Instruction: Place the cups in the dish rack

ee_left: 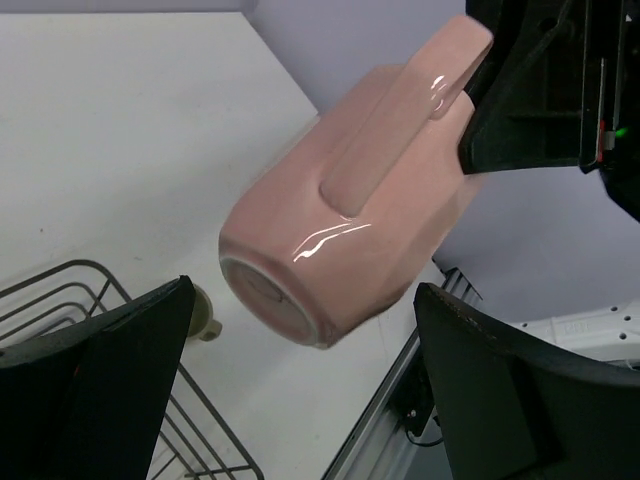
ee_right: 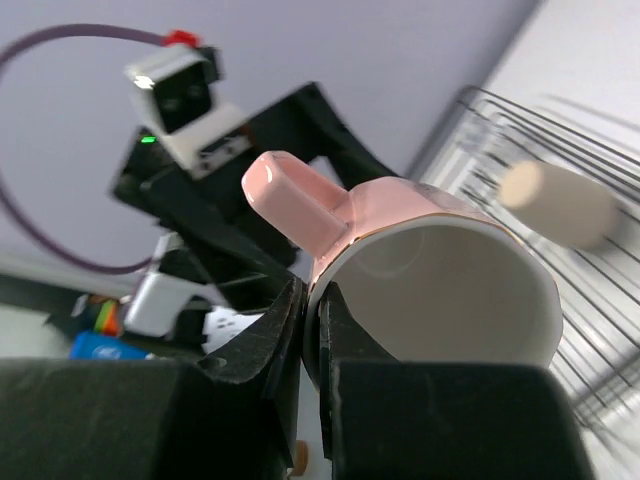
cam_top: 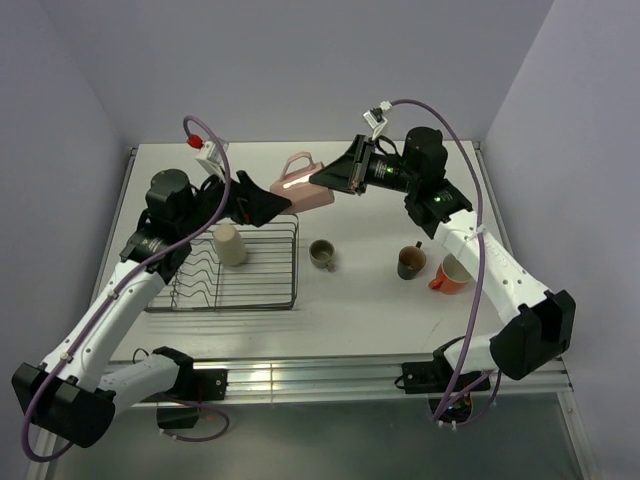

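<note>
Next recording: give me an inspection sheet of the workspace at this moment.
Surface: white table, no spills seen.
Job's things: pink mug in the air, pinched at its rim; beige tumbler in the dish rack; olive-green cup, dark brown mug and orange mug on the table.
Clutter: nothing seen.
Grippers: right gripper shut on the pink mug; left gripper open, fingers either side of the mug, not touching.
Cables: purple cable looped along each arm.
Surroundings: plain lilac walls.
</note>
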Controlling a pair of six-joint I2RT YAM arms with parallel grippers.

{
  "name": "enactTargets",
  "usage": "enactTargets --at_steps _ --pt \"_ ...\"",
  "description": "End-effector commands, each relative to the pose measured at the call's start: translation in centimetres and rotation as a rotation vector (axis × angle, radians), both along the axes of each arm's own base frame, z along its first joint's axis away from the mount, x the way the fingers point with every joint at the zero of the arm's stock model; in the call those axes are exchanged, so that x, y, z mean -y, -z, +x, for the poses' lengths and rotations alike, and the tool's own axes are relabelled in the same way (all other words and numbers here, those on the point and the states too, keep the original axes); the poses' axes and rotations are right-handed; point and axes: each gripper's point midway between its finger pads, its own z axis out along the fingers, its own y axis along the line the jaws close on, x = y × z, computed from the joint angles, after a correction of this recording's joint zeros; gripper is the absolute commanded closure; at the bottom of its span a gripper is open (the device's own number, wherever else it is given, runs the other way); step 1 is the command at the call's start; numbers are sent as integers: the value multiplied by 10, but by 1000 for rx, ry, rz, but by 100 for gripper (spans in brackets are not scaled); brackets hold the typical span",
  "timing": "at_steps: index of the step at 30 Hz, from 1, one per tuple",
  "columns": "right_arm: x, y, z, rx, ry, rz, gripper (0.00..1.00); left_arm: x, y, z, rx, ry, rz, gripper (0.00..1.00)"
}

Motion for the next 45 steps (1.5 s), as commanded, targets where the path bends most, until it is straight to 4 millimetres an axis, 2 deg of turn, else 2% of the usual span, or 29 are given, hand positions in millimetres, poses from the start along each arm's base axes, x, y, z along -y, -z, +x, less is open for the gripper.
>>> enactTargets --at_steps 1,5,16,21,33,38,40,42,45 --pt "-1 -74 -28 204 -142 217 100 7 -33 -14 121 73 -76 1" --pt "-2 -80 -34 178 -191 282 100 8 -40 -26 163 117 -114 1" --pt "-8 -68 -45 125 -301 389 100 6 -58 -41 221 143 -166 1" --pt "-10 -66 -45 92 -323 424 100 9 -57 -44 208 167 -180 2" --pt "-25 -61 -45 36 -400 486 100 7 -54 -47 204 169 -178 14" --pt "-27 -57 -44 31 -393 481 100 6 -56 -48 212 159 -174 26" --pt "-28 -55 -45 32 -391 474 100 5 -58 -49 217 160 -181 27" --pt "-28 -54 -45 33 -385 467 100 5 -60 -51 224 160 -185 26" --pt "-28 -51 -44 29 -378 462 100 4 -64 -54 230 167 -187 16"
